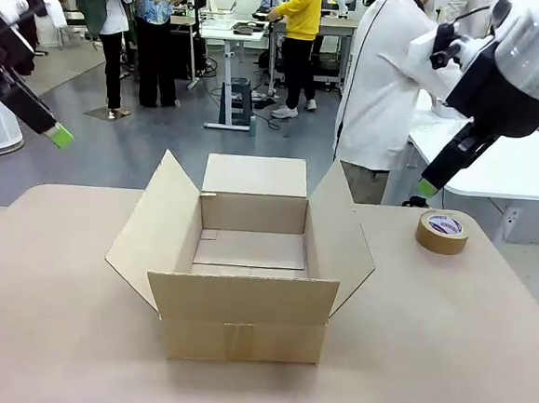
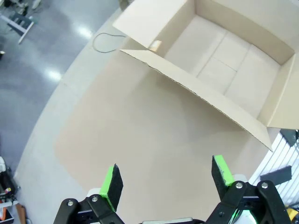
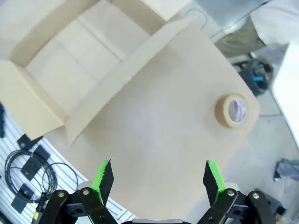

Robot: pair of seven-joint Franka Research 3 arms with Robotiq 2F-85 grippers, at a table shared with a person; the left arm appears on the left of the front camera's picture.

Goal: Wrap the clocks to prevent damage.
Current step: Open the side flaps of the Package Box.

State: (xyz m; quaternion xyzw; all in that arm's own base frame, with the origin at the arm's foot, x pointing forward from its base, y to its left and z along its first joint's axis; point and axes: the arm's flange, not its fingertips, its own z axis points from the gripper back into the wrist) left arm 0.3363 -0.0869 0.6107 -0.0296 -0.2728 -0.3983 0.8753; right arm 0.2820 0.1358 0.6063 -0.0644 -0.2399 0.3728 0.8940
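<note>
Your cardboard box (image 1: pixel 241 323) stands open mid-table, flaps spread outward. Your brown tape roll (image 1: pixel 437 241) lies flat near the table's far right corner.

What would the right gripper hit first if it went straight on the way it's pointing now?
The right gripper would most likely meet bare table, between the box flap and the tape roll. Nothing else appears in its line, though depth is hard to judge.

Left pincer (image 2: pixel 167 179) and right pincer (image 3: pixel 159 173) hang raised, jaws wide (both empty).
</note>
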